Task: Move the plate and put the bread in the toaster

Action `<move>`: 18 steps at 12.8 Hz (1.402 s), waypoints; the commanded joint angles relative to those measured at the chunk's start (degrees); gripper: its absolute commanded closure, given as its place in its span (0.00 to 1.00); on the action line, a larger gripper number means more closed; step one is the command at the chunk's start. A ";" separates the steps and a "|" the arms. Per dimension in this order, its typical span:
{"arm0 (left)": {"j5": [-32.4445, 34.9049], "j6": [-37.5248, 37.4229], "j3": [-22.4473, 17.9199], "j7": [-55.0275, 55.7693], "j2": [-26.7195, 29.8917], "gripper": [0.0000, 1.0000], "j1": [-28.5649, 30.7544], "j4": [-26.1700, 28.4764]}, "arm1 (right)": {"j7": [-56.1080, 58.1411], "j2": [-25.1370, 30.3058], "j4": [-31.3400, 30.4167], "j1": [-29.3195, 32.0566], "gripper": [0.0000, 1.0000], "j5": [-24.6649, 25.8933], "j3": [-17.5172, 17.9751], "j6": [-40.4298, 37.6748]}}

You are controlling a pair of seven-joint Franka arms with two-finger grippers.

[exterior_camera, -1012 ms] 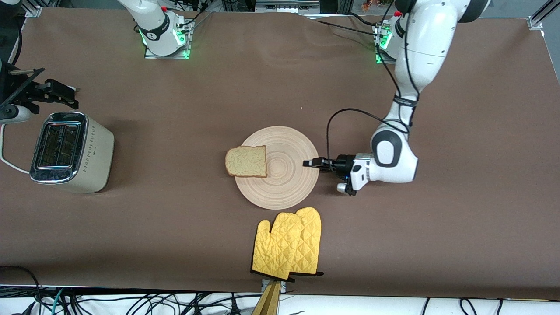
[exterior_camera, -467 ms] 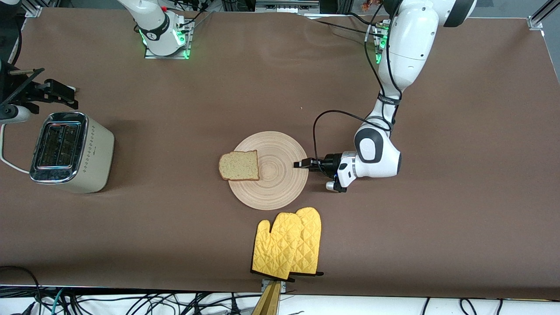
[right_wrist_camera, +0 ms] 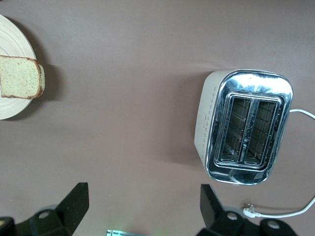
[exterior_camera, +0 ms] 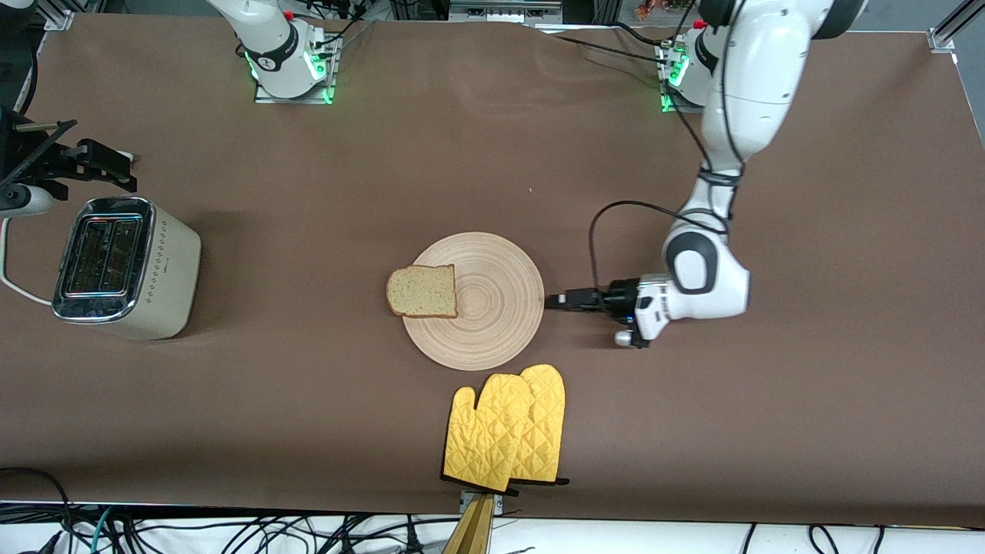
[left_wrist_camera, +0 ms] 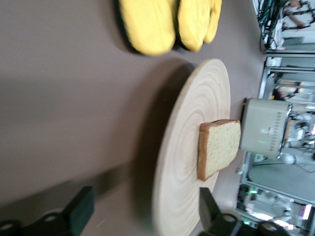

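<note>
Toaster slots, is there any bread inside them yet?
Empty. The right wrist view looks down into the toaster and both slots show only bare wire racks. The bread lies flat on the plate.

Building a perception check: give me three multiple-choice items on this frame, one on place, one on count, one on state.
1. The light brown speckled bread slice lies:
A. on the round pale wooden plate's rim, toward the right arm's end
B. in the toaster
C. on the mitts

2. Slots in the cream-white, chrome-topped toaster:
A. one
B. two
C. four

3. The left gripper:
A. shut on the plate
B. shut on the bread
C. open beside the plate

A: bread overhangs the rim. B: right wrist view shows two slots. C: fingers spread, nothing held.
</note>
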State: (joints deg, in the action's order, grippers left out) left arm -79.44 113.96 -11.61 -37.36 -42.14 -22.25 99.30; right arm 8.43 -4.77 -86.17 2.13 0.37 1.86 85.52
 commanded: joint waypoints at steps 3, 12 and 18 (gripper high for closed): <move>30.37 -0.75 0.63 -0.60 23.82 0.00 9.23 12.32 | -0.17 -0.33 1.18 0.15 0.00 -0.63 -0.01 -0.88; 64.95 0.48 0.45 3.43 51.78 0.00 18.74 14.52 | 0.09 -0.42 1.18 0.94 0.00 -0.90 -0.27 -0.88; 76.78 -16.98 4.82 21.67 55.94 0.00 18.56 6.63 | 0.09 -0.42 1.18 0.94 0.00 -0.90 -0.27 -0.88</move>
State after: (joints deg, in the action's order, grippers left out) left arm -6.46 101.99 -9.74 -23.44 14.20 -3.32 109.69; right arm 8.43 -4.91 -86.09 2.61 0.34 1.37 85.49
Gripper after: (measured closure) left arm 0.000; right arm 0.000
